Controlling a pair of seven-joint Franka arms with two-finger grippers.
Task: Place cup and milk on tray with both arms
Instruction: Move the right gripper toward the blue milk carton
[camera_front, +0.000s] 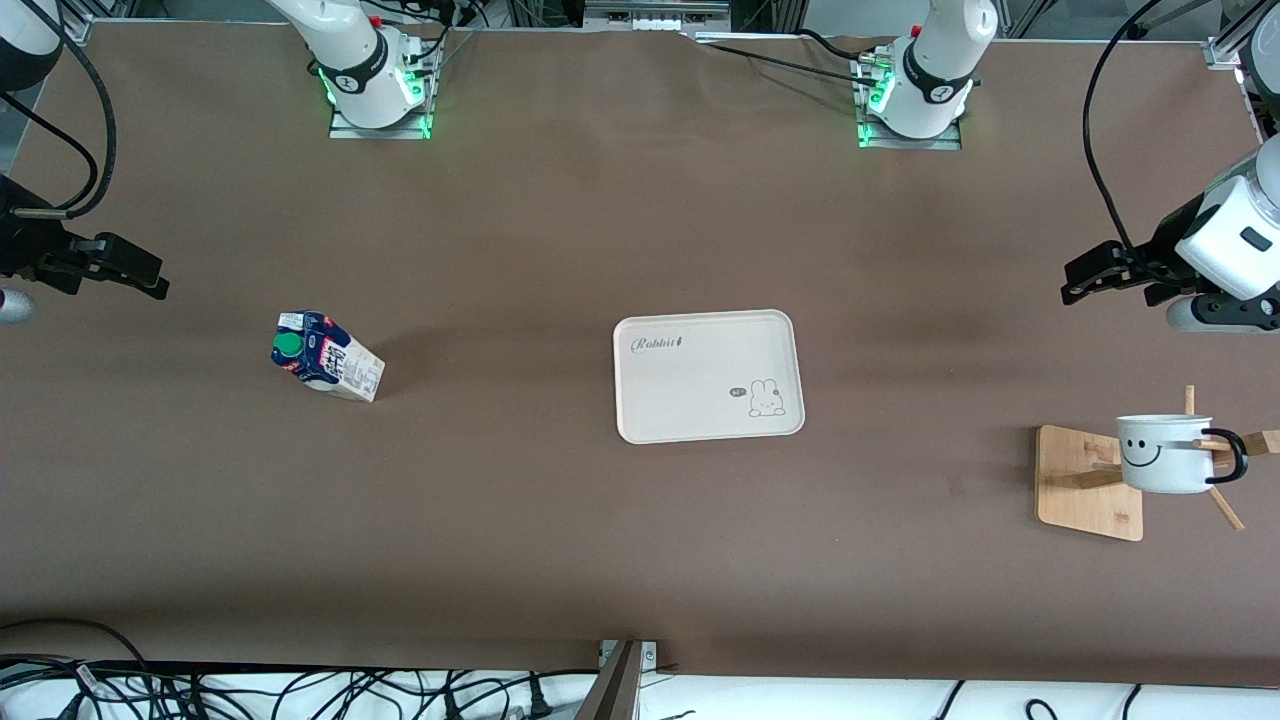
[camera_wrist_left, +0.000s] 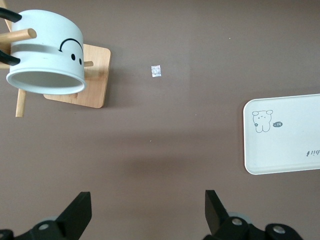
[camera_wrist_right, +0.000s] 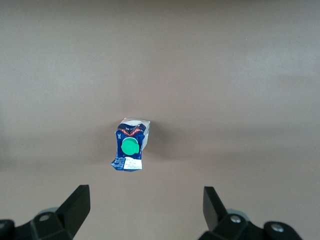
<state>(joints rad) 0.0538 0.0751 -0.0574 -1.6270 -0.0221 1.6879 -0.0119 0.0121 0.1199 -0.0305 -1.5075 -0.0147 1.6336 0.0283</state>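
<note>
Brown table cover (camera_front: 560, 220) carries one tray (camera_front: 700, 345) at its middle. One milk (camera_front: 325, 355) stands toward the right arm's end; one cup (camera_front: 1165, 455) hangs on one wooden stand (camera_front: 1085, 485) toward the left arm's end. Two grippers hang wide open, holding nothing: left gripper (camera_front: 1085, 275), right gripper (camera_front: 140, 270).

The tray (camera_front: 700, 375) lies between the milk (camera_front: 325, 355) and the stand-hung cup (camera_front: 1165, 452).
</note>
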